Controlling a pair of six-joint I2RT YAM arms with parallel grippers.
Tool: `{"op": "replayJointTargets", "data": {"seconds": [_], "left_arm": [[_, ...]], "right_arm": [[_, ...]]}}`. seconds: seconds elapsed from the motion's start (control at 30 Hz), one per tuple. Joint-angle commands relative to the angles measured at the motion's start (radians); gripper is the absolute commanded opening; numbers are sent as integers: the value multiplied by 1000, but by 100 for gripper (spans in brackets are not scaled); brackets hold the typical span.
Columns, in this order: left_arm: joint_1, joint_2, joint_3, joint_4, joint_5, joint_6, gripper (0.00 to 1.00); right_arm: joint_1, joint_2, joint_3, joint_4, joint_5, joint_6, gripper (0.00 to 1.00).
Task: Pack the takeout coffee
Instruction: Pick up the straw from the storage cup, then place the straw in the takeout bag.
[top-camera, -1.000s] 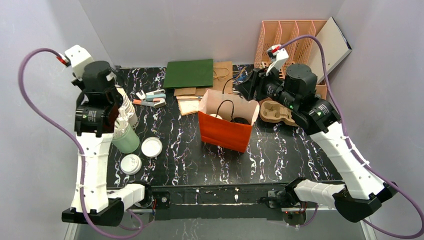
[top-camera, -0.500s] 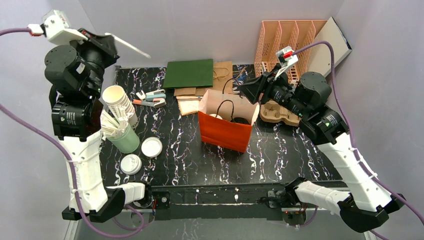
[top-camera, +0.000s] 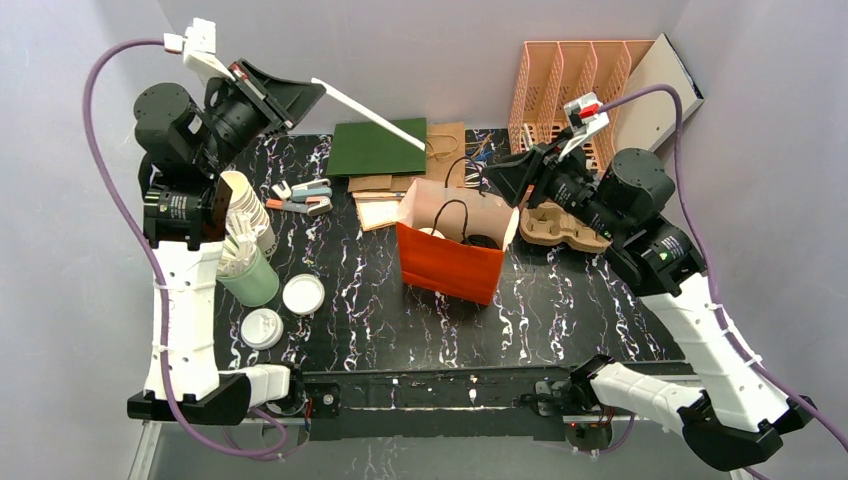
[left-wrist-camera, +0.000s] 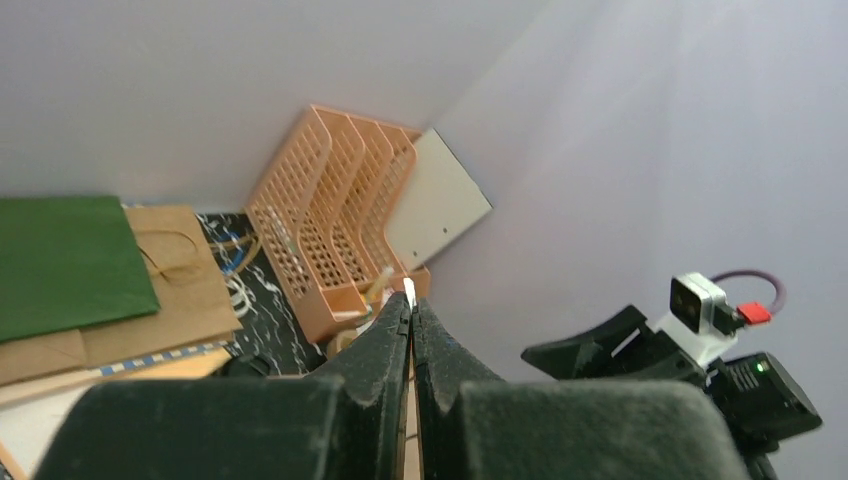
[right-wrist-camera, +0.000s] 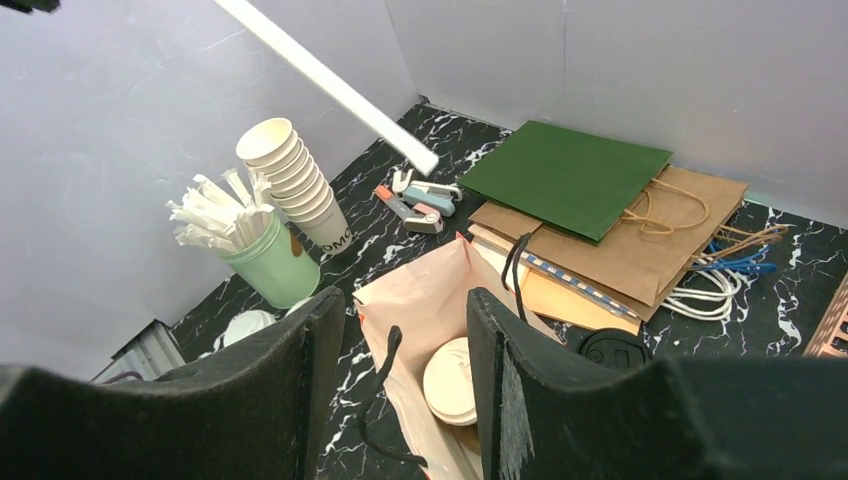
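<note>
The takeout coffee shows only as a round black lid (top-camera: 483, 241) (right-wrist-camera: 613, 350) low inside the orange paper bag (top-camera: 448, 268) (right-wrist-camera: 425, 310), next to a white-lidded cup (right-wrist-camera: 452, 381). Its green body is hidden. My left gripper (top-camera: 318, 88) (left-wrist-camera: 410, 305) is raised high at the back left, shut on a long white wrapped straw (top-camera: 372, 119) (right-wrist-camera: 330, 80) that slants down toward the bag. The straw's tip (left-wrist-camera: 409, 292) pokes out past the shut fingers. My right gripper (top-camera: 497, 178) (right-wrist-camera: 405, 297) hovers open above the bag's right rear corner with nothing between its fingers.
A stack of white paper cups (top-camera: 245, 205) and a pale green holder of straws (top-camera: 250, 278) stand at the left, with two white lids (top-camera: 303, 294) in front. Flat green and brown bags (top-camera: 380, 147) lie behind the orange bag. A cardboard cup carrier (top-camera: 555, 228) and an orange file rack (top-camera: 565, 80) are at the right.
My left arm has lifted from the straw holder with a straw and swung it right toward the bag. The right gripper drew back slightly and its jaws narrowed a little.
</note>
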Motion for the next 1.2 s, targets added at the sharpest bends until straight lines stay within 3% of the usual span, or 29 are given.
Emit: {"op": "replayJointTargets", "data": {"seconds": [0.0, 0.63, 1.1, 1.13, 1.17], "left_arm": [[4, -56, -76, 82, 165, -49, 0], [-15, -73, -314, 151, 174, -83, 0], [-285, -15, -403, 240, -79, -13, 0], [-295, -7, -403, 244, -84, -5, 3], [-303, -1, -404, 247, -90, 5, 17]], "right_arm": [[-2, -25, -13, 55, 21, -16, 56], [-1, -37, -37, 61, 35, -16, 57], [-2, -39, -39, 63, 38, -16, 57], [-1, -38, -39, 61, 40, -17, 57], [-1, -38, -37, 58, 40, -18, 58]]}}
